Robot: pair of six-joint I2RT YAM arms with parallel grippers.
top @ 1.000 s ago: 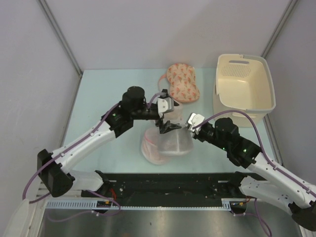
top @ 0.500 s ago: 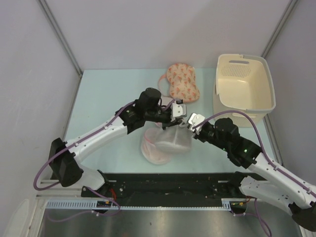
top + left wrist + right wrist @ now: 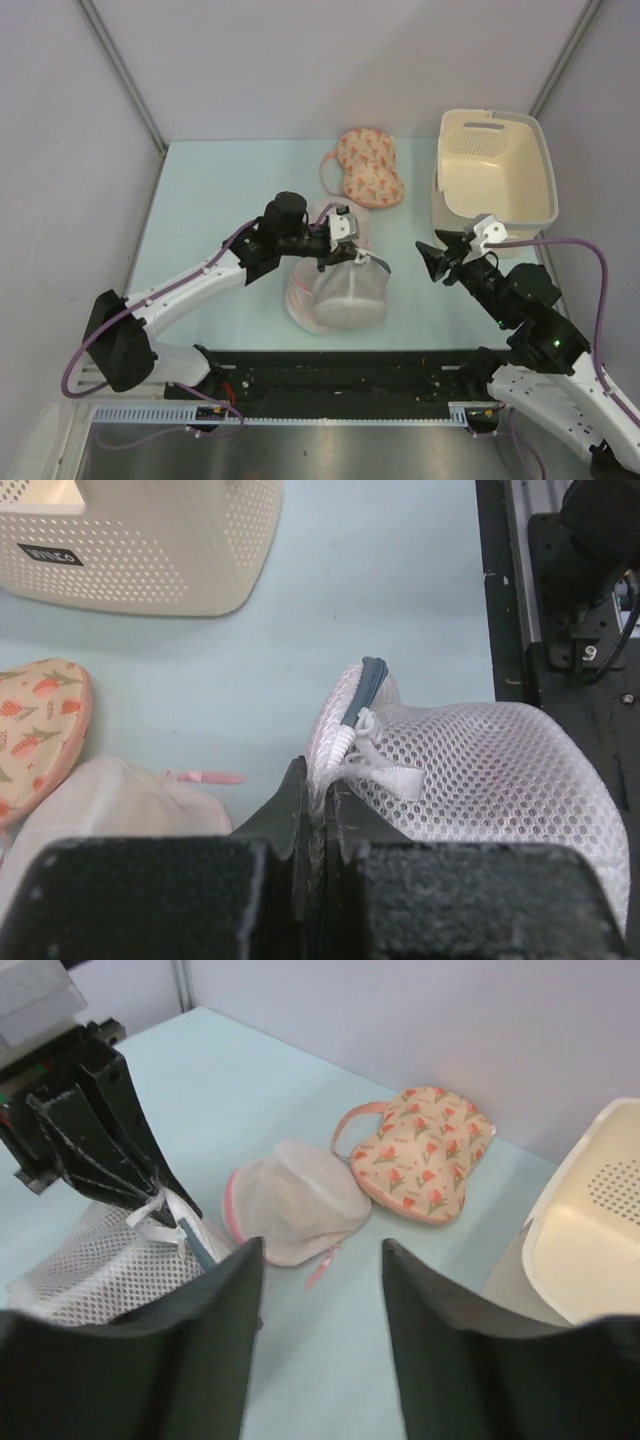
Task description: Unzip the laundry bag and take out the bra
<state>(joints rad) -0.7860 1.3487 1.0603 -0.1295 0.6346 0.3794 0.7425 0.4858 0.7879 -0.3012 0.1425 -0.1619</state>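
Observation:
The laundry bag, a white mesh dome, hangs over the table's near middle. Its grey zip tab sticks up from the rim. My left gripper is shut on the bag's mesh rim beside a white ribbon loop, jaws pressed together on the fabric. My right gripper hangs open to the right of the bag, apart from it, with nothing between its fingers. The bag shows at that view's lower left. The peach patterned bra is in view.
A pink-trimmed mesh pouch lies behind the bag; another is partly under it. A peach patterned bra sits at the back. A cream perforated basket stands at the back right. A black rail borders the near edge.
My left gripper has shut on the bag's rim. My right gripper has let go of the bag, opened and drawn back to the right.

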